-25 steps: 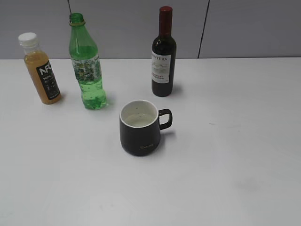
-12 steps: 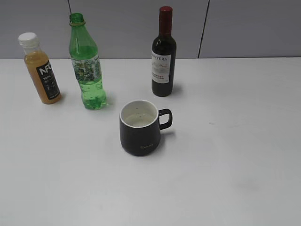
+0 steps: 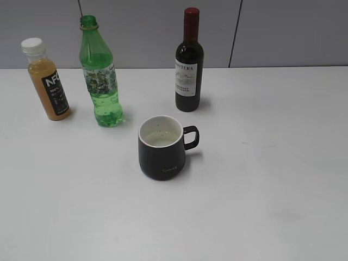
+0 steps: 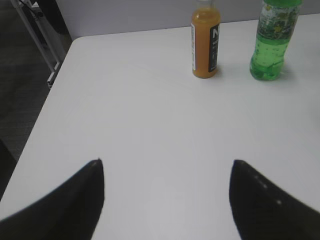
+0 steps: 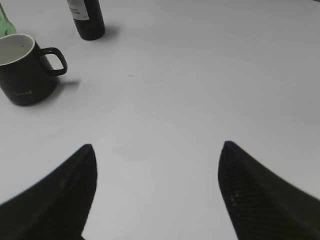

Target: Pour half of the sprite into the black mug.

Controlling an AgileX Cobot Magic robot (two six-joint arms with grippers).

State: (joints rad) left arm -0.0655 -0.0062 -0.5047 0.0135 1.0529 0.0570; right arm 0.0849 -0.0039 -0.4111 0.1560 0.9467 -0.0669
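We see three bottles: the sprite [image 3: 100, 76], juice bottle [image 3: 47, 79], wine bottle [image 3: 189, 62]; one black mug [image 3: 161, 147]. Ahead of the left gripper [image 4: 167, 170], bottle tops are cropped; both it and the right gripper [image 5: 157, 152] have jaws apart, empty.

The white table [image 3: 283, 179] lay bare across its front and right side. Toward the back, the tall green plastic sprite bottle [image 3: 99, 73] stood just beside the orange juice bottle with a white cap [image 3: 47, 79], leaving a narrow gap. The dark glass wine bottle [image 3: 189, 62] stood well apart to the right, behind the squat black mug [image 3: 162, 148].

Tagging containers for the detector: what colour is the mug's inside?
White inside the black mug, with dark specks; the exterior view shows it best.
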